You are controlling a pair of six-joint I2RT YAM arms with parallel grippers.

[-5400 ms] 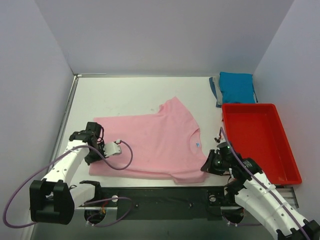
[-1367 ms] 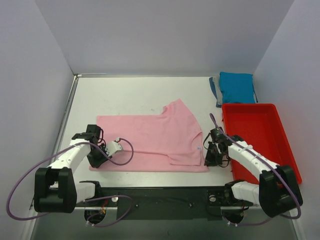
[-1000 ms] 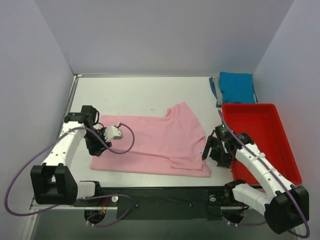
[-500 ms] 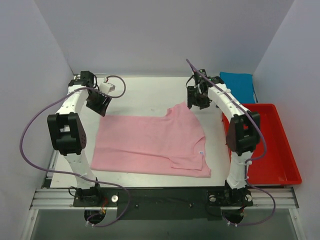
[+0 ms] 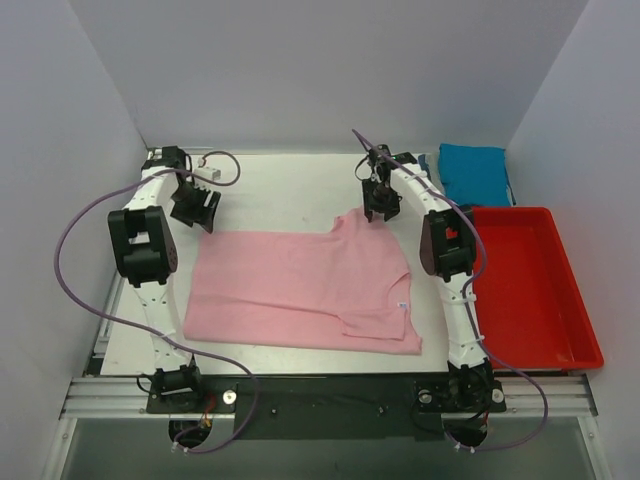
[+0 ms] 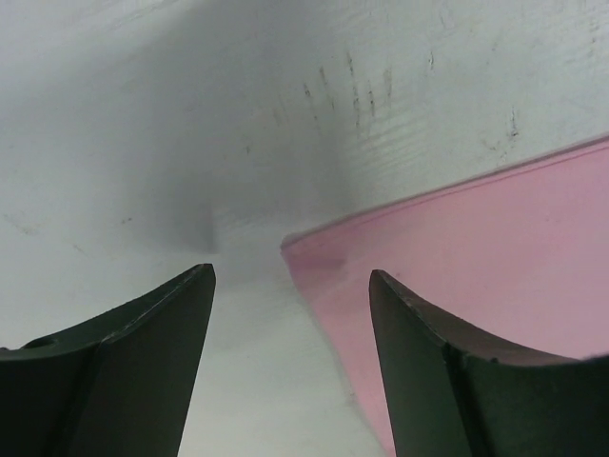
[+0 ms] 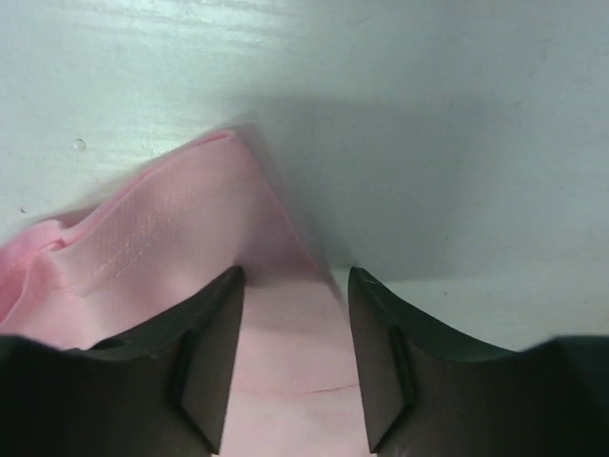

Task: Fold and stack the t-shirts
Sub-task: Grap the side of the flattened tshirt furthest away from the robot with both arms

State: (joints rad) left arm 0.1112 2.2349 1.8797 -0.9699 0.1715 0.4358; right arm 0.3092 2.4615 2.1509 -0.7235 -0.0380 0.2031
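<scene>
The pink t-shirt (image 5: 300,290) lies flat mid-table, one sleeve pointing to the far side. The teal t-shirt (image 5: 473,173) sits folded at the far right. My left gripper (image 5: 197,208) hovers at the pink shirt's far-left corner. In the left wrist view it (image 6: 290,274) is open, and the shirt's corner (image 6: 495,248) reaches in between the jaws. My right gripper (image 5: 378,205) is over the sleeve tip. In the right wrist view it (image 7: 295,273) is open with the pink sleeve (image 7: 162,248) lying between the jaws, unclamped.
A red tray (image 5: 560,300) stands along the right side, next to the teal shirt. Grey walls close in the table (image 5: 280,190) on the left, back and right. Both arms stretch from the near edge to the far half.
Both arms swung from the shirt's near side to its far edge. The left jaws widened at the corner. The right gripper moved forward onto the sleeve tip, its jaws narrowing.
</scene>
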